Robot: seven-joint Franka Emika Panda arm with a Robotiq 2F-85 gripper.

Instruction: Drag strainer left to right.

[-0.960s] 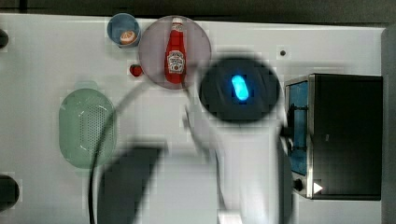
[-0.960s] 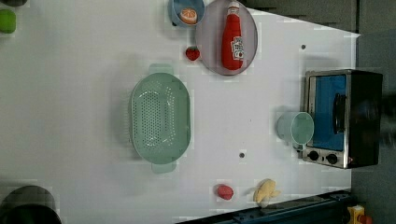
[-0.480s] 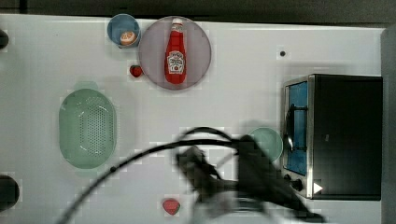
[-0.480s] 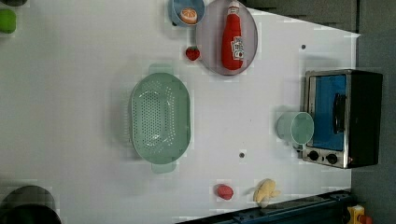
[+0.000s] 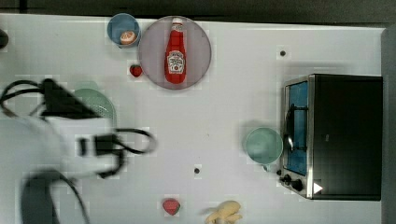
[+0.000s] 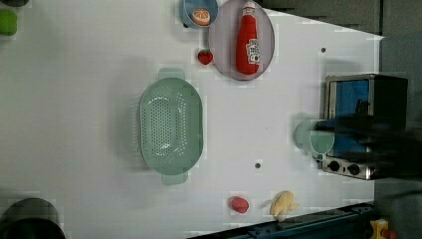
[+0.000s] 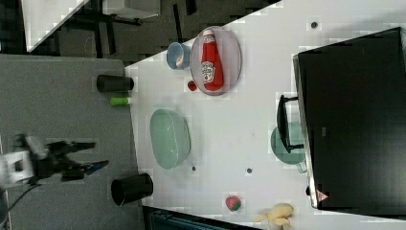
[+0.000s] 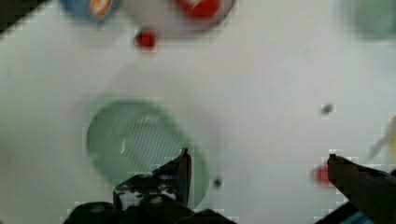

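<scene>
From my wrist camera I see the gripper [image 8: 257,161] spread wide and holding nothing, above the white table [image 6: 89,74], one finger [image 8: 183,173] over the strainer's rim. The strainer [image 6: 170,126] sits flat toward the left view's left, well apart from the teal bowl [image 6: 304,134] beside the toaster oven [image 6: 366,124]. Farther off, the ketchup bottle [image 6: 248,39] lies on its plate [image 6: 220,42].

I see the blurred arm [image 5: 60,140] covering most of the strainer [image 5: 100,105] at the top view's left, ketchup bottle [image 5: 175,51] on its plate [image 5: 152,56].
</scene>
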